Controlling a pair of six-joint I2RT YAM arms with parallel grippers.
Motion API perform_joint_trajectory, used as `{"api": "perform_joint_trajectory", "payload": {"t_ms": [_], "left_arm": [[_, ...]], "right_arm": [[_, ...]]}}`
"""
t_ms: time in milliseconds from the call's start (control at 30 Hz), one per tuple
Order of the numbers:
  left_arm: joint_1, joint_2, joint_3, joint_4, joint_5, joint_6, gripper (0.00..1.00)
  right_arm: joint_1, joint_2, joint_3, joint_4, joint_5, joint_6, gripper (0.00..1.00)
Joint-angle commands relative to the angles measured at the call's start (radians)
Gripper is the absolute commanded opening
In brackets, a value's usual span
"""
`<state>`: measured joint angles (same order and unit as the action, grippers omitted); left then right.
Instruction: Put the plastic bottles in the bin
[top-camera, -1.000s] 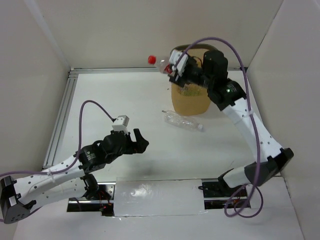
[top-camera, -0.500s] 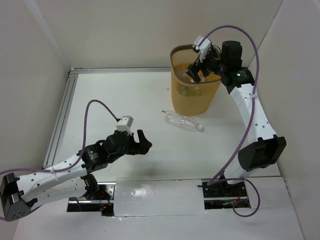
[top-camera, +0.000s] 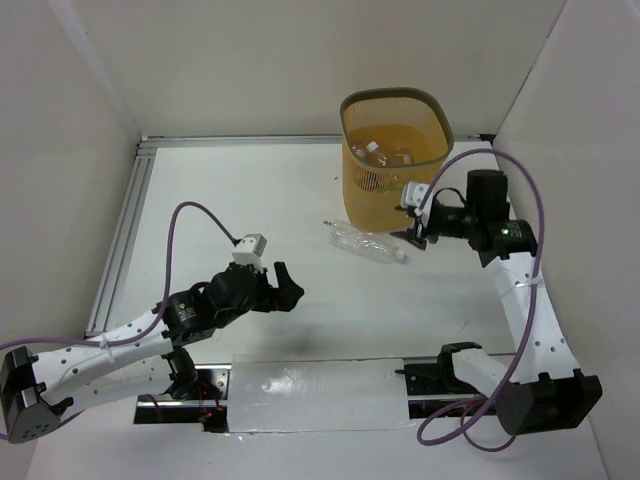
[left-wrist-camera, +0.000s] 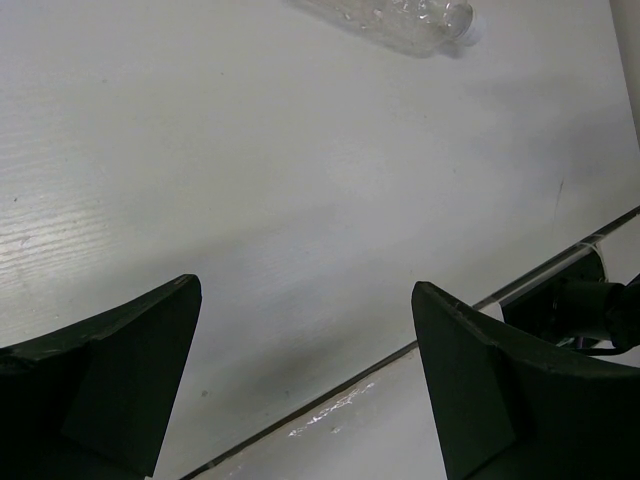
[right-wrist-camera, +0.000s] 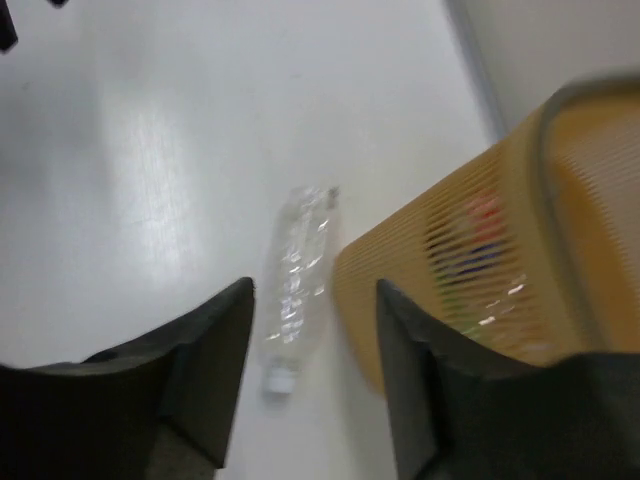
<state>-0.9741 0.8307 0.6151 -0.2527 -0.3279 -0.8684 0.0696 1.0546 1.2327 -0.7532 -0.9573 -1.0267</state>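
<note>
In the top view, a clear plastic bottle (top-camera: 367, 242) is seen lying on its side on the white worktop (top-camera: 250, 190), just in front of the tall orange-yellow mesh bin (top-camera: 380, 195) that stands near the far right corner. Several other bottles (top-camera: 385, 152) are seen inside it. The step in hand is judged to be the reach for the one bottle seen outside the bin. The right gripper (top-camera: 416, 232) is held well above the worktop near the bottle's cap end, with the right arm folded up from the near right edge. The left gripper (top-camera: 283, 287) is held low toward the near left, well apart from the bottle.

In the left wrist view, the jaws are spread wide with nothing between them. The bottle is seen far ahead.

In the right wrist view, the jaws are parted and empty, and the bottle is framed between them, beside the bin wall. A descent and a closing across the bottle's body are called for next.
</note>
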Motion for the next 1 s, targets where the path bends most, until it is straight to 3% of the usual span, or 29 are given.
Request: {"api": "perform_joint_trajectory", "payload": {"t_ms": [0, 200, 367, 967], "left_arm": [[-0.006, 0.007, -0.005, 0.046, 0.010, -0.007, 0.99], [-0.006, 0.016, 0.005, 0.055, 0.010, 0.002, 0.99], [-0.015, 0.036, 0.014, 0.064, 0.010, 0.002, 0.99], [-0.025, 0.045, 0.032, 0.044, 0.001, -0.007, 0.99]], "right_arm": [[0.007, -0.033, -0.152, -0.063, 0.119, -0.075, 0.63], [0.029, -0.087, -0.400, 0.093, 0.347, -0.072, 0.92], [0.085, -0.029, -0.502, 0.253, 0.468, -0.004, 0.99], [0.150, 0.269, -0.546, 0.552, 0.680, 0.019, 0.99]]}}
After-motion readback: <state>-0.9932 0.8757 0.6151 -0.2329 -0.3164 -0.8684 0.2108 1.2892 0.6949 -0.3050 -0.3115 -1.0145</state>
